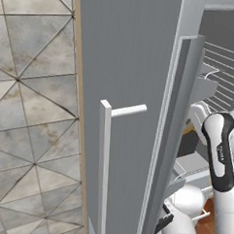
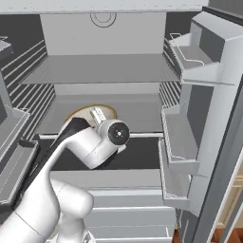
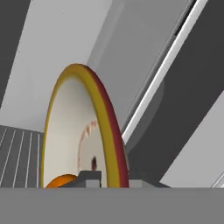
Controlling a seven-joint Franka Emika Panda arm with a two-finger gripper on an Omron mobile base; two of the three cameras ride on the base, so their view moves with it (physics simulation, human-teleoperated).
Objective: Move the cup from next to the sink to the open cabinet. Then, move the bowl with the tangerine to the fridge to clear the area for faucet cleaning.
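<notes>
The fridge (image 2: 104, 69) stands open in front of me, and my arm reaches in at its middle shelf. The cream-white bowl (image 3: 65, 131) with its yellowish rim looms close in the hand view, seen edge-on, and the tangerine (image 3: 61, 181) lies inside at its low edge. My gripper (image 3: 111, 181) is shut on the bowl's rim, one dark finger (image 3: 89, 178) inside and one outside. In the right base view the bowl (image 2: 88, 111) peeks out behind my wrist, over the shelf's front. The cup, sink and faucet are out of view.
The fridge's left door (image 1: 126, 66) with its white bar handle (image 1: 103, 162) stands open close by. The right door's bins (image 2: 190, 61) jut out beside my arm. An upper shelf sits above the bowl and a white drawer (image 2: 123, 209) below.
</notes>
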